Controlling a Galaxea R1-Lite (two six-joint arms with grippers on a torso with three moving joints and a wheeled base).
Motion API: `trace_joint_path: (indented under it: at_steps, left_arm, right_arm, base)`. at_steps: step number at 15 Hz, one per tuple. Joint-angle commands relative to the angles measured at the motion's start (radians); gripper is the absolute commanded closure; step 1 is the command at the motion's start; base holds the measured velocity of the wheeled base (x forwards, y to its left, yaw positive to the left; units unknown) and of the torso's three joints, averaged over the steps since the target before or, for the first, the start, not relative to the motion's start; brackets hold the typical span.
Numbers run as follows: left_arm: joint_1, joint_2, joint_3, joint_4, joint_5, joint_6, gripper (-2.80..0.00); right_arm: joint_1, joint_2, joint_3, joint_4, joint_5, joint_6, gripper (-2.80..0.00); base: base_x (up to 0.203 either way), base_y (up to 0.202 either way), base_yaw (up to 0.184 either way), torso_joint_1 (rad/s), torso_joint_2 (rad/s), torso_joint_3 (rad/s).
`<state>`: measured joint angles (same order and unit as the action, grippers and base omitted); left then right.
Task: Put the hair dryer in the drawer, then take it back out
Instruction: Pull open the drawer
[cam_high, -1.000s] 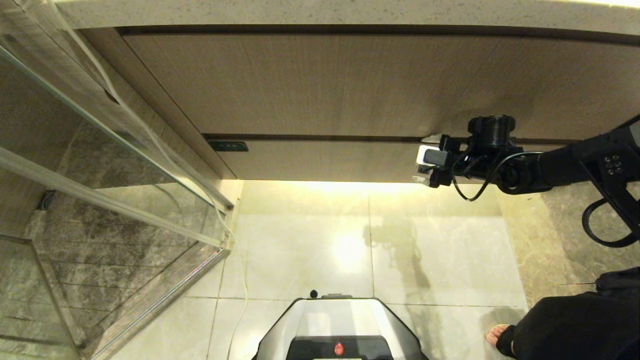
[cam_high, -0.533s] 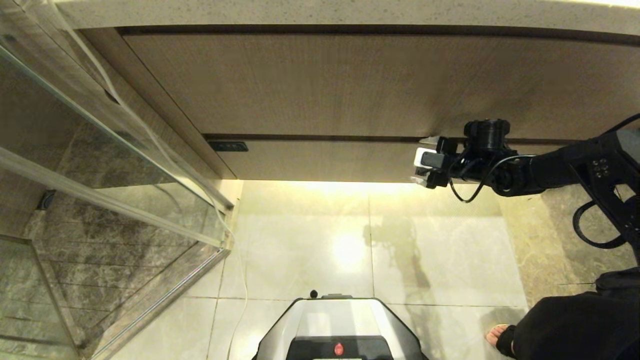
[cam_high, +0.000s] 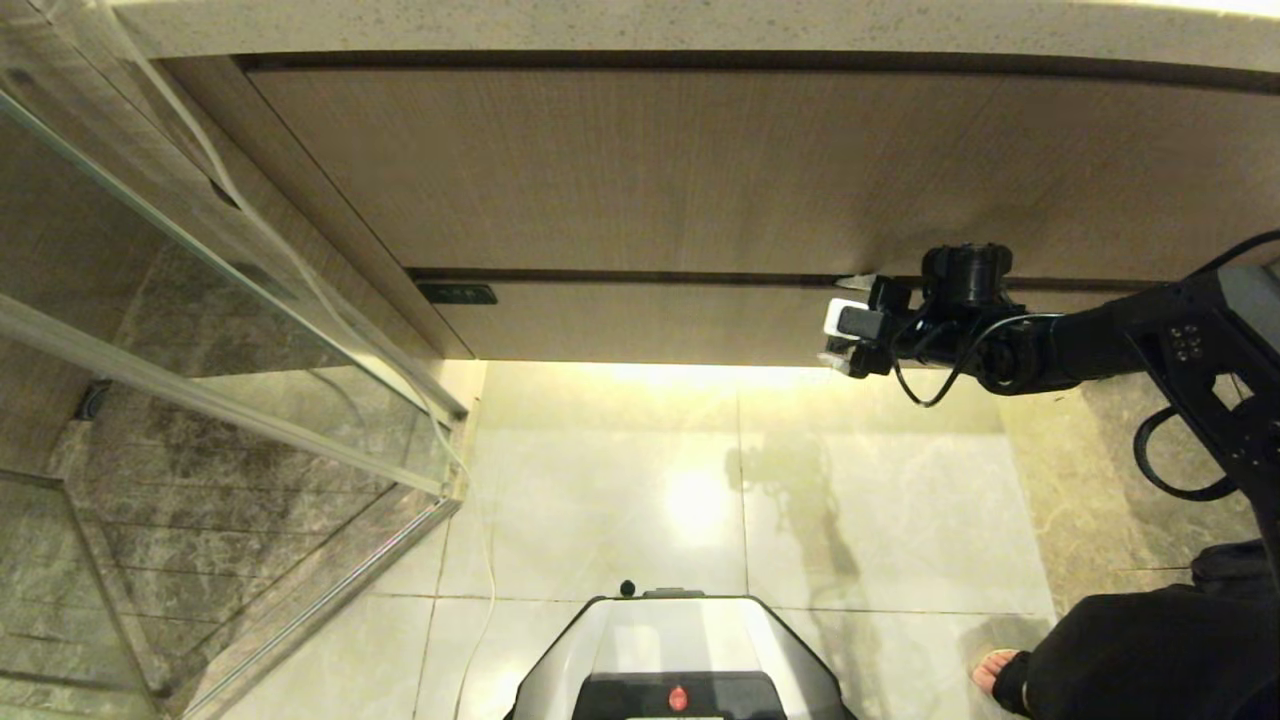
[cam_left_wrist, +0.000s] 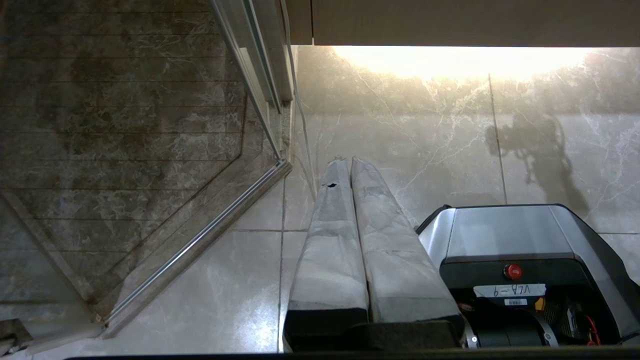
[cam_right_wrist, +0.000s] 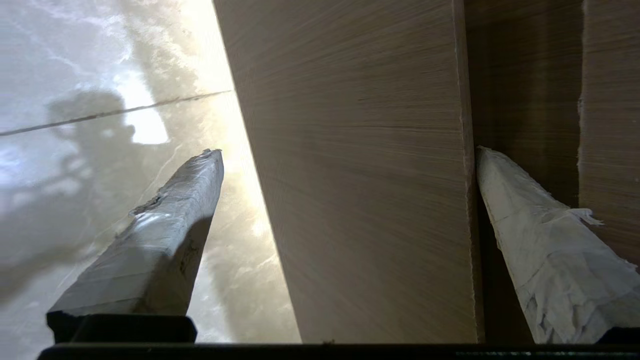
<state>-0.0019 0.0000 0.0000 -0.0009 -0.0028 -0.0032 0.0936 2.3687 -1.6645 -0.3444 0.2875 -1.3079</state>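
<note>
right gripper (cam_right_wrist: 345, 165): wide open, holding nothing, straddling the lower panel
drawer (cam_high: 640, 170): front shut, between that gripper's fingers

Two wood panels (cam_high: 640, 170) are showing on the vanity, two grippers (cam_high: 850, 325) (cam_left_wrist: 350, 165) are appearing, and one person (cam_high: 1150, 650) is standing nearby.

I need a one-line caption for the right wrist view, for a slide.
Open right hand straddles the lower wood-grain panel, one finger in the dark gap above it.
</note>
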Motion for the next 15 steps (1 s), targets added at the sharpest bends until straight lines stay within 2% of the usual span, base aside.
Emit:
trace_joint_path:
  at_steps: [1, 11, 15]
  left_arm:
    - [0.0, 0.0, 0.001, -0.001, 0.0, -0.001, 0.0]
    - [0.0, 0.0, 0.002, -0.001, 0.0, 0.0, 0.0]
    - [0.0, 0.0, 0.001, -0.001, 0.0, 0.0, 0.0]
  right_arm:
    - [-0.008, 0.002, 0.002, 0.118, -0.022, -0.004, -2.8]
    - [-0.008, -0.034, 0.02, 0.242, -0.037, 0.024, -2.8]
    - [-0.008, -0.07, 0.053, 0.337, -0.112, 0.025, -2.8]
  base:
    - [0.0, 0.0, 0.0, 0.0, 0.0, 0.0]
    - [0.0, 0.0, 0.0, 0.0, 0.0, 0.0]
    - [0.0, 0.0, 0.0, 0.0, 0.0, 0.0]
